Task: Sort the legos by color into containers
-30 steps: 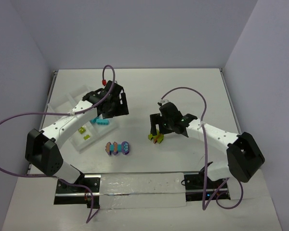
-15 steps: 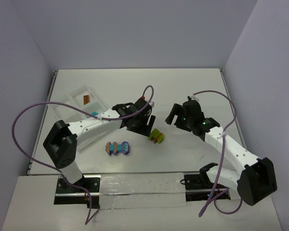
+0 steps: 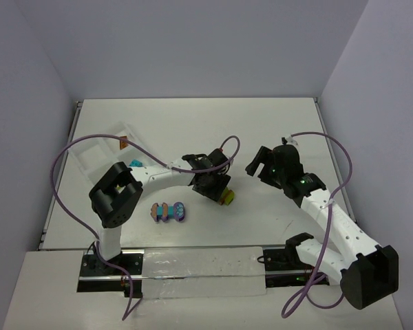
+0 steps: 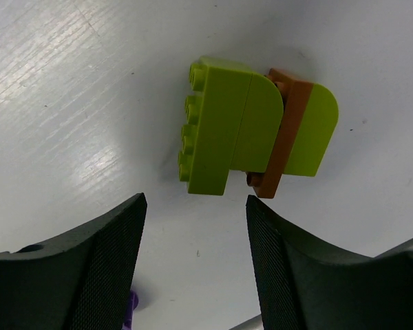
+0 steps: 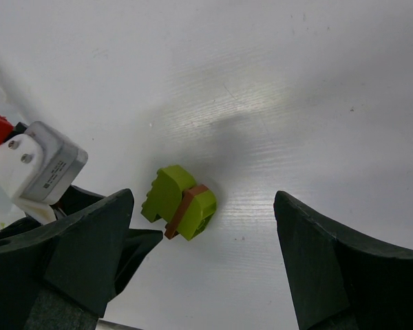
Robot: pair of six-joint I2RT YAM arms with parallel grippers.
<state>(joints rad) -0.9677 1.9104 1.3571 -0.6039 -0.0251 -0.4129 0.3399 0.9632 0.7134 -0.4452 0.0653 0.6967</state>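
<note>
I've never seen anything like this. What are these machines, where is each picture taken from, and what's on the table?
Two robot arms are bolted to a white table. The wide picture looks down from above; the two close-ups come from wrist cameras, so the dark shapes below are fingers. The left gripper hovers open over a green-and-orange lego cluster; the right gripper is open too, farther off. Neither holds anything. A second, multicoloured cluster lies nearer the bases, and a white sorting tray sits at the left.
</note>
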